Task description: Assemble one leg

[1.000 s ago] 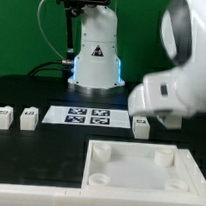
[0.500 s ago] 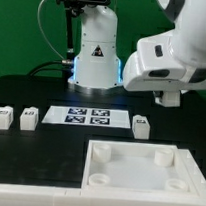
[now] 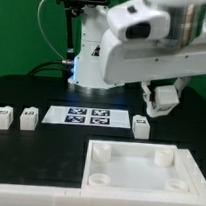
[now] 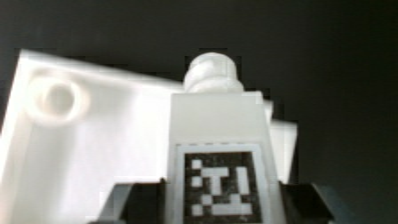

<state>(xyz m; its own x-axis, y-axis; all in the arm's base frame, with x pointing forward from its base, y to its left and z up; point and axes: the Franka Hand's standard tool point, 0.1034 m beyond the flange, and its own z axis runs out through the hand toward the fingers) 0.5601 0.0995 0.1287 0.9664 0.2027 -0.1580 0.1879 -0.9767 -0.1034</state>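
Note:
In the wrist view my gripper (image 4: 217, 206) is shut on a white leg (image 4: 217, 130). Its tag face sits between the dark fingers (image 4: 128, 205) and its rounded peg end points away from me. The big white tray (image 4: 71, 130) with a round corner socket lies below and to one side of the held leg. In the exterior view the gripper (image 3: 162, 100) hangs above the table, up and to the right of a loose leg (image 3: 140, 127). Two more legs (image 3: 3, 117) (image 3: 29, 117) stand at the exterior view's left.
The marker board (image 3: 87, 116) lies flat between the loose legs. The tray (image 3: 136, 170) fills the front right of the table. The arm's base (image 3: 95, 55) stands at the back centre, and the arm's large white body (image 3: 146, 39) fills the upper right.
The arm has swung up and toward the exterior view's left, so the gripper now shows above the right-hand loose leg. The three loose legs and the tray have not moved.

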